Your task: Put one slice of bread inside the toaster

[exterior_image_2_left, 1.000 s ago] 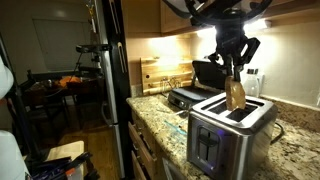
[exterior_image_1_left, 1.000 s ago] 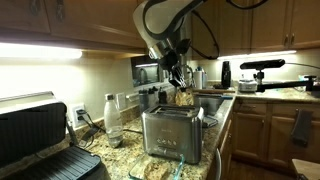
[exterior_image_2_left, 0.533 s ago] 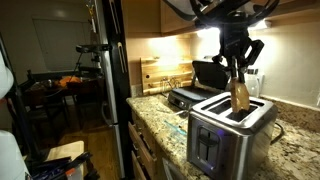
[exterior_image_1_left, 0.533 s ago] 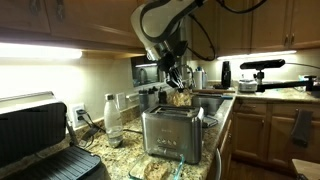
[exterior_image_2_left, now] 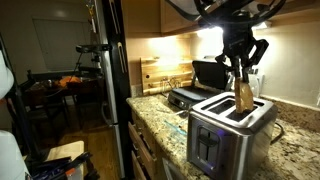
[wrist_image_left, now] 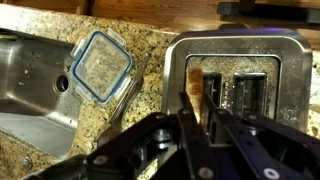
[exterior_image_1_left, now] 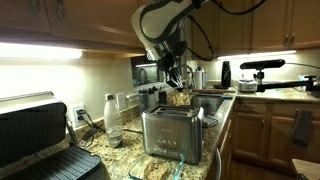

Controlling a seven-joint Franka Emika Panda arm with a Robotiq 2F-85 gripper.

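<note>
The brushed steel toaster (exterior_image_1_left: 171,133) (exterior_image_2_left: 229,131) stands on the granite counter in both exterior views; in the wrist view (wrist_image_left: 240,52) its two top slots show. My gripper (exterior_image_1_left: 178,87) (exterior_image_2_left: 243,78) (wrist_image_left: 198,115) hangs straight above it, shut on the slice of bread (exterior_image_1_left: 181,97) (exterior_image_2_left: 243,97) (wrist_image_left: 195,80). The tan slice stands on edge with its lower end at or just inside the slot nearer the gripper. How deep it sits is hidden by the toaster's top.
A black-and-silver contact grill (exterior_image_1_left: 40,140) (exterior_image_2_left: 205,79) stands open on the counter. A clear square lid with a blue rim (wrist_image_left: 100,65) lies next to a steel sink (wrist_image_left: 30,85). A clear bottle (exterior_image_1_left: 112,118) stands by the wall outlet.
The gripper with the slice has shifted slightly along the toaster top; its height looks about the same.
</note>
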